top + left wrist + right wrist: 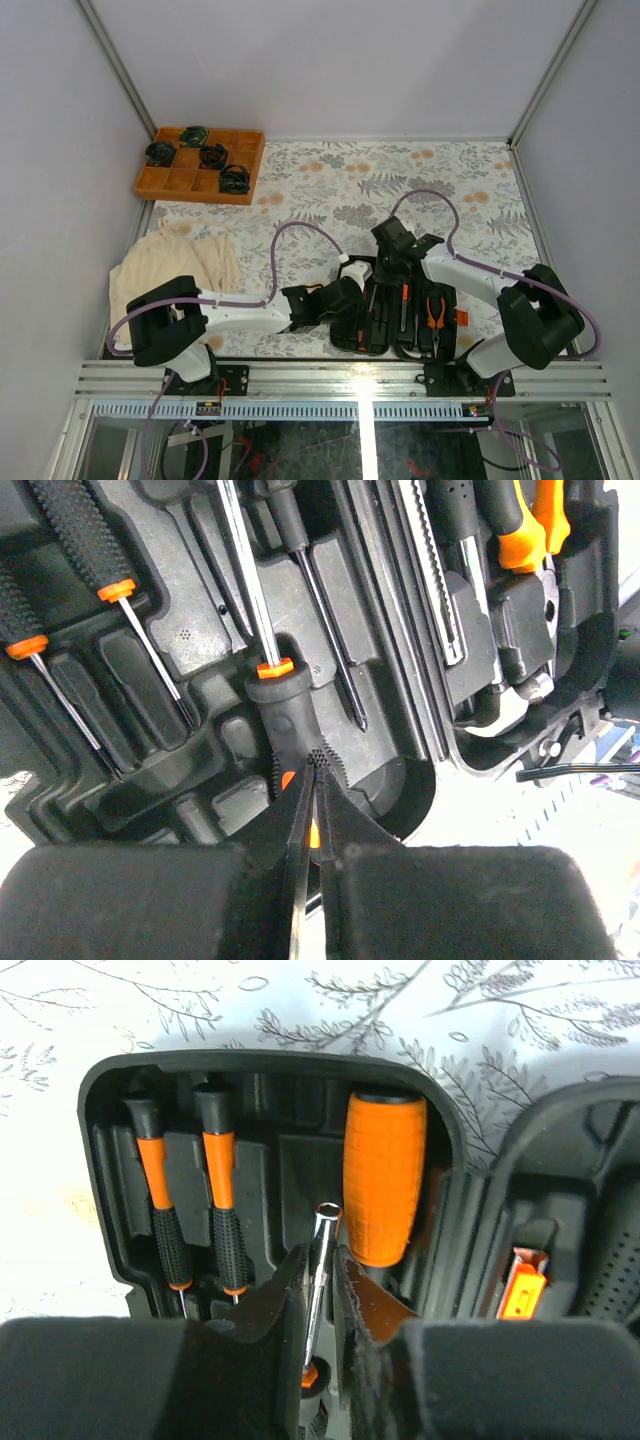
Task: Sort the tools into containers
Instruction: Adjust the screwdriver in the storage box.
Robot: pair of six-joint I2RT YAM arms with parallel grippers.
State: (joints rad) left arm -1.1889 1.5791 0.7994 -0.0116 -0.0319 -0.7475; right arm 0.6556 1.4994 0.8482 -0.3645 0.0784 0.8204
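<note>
The black tool case (345,335) lies open at the near edge, between the arms. My left gripper (318,762) is shut, its tips together just over the black handle of a screwdriver (283,710) that lies in a slot. Two thinner screwdrivers (100,550) rest in slots to its left. My right gripper (321,1253) is opening at the steel shaft of a socket-tipped screwdriver (322,1235), over the case's other half (105,1150). Beside it lie two slim screwdrivers (160,1210) and a thick orange handle (384,1180). Pliers (435,313) sit in the case.
An orange gridded tray (170,182) with round black-green coils stands at the far left. A beige cloth (170,265) lies crumpled at the left by my left arm. Patterned tabletop (330,180) stretches behind the case, with grey enclosure walls on three sides.
</note>
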